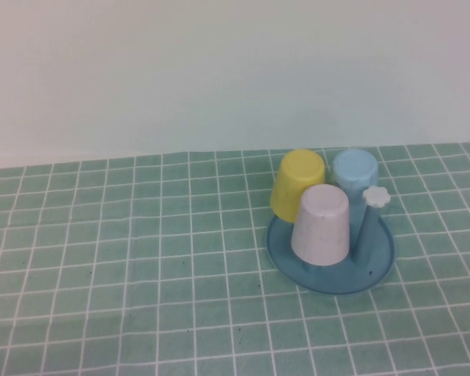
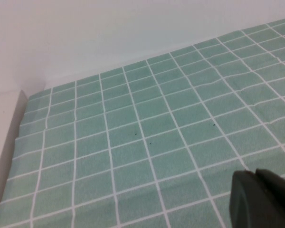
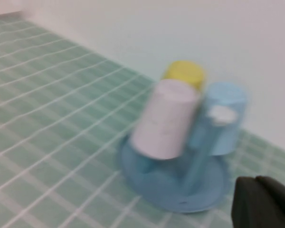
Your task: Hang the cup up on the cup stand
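Your pink cup (image 1: 320, 224) sits inverted on the cup stand (image 1: 380, 266); task appears complete. Left gripper (image 2: 261, 199) and right gripper (image 3: 263, 202) closed, empty, clear.

Legible text, labels, brands, numbers, signs: none found in any view; the blurred right wrist view may hide fine print.

Yellow cup (image 1: 298, 183) upside down and tilted, back left of the group. Light blue cup (image 1: 354, 178) upside down just beside it on the right, the two nearly touching. Bench (image 1: 125, 266) covered in green cloth with a white grid, a few dark specks on it. Plain pale wall (image 1: 219, 70) behind.
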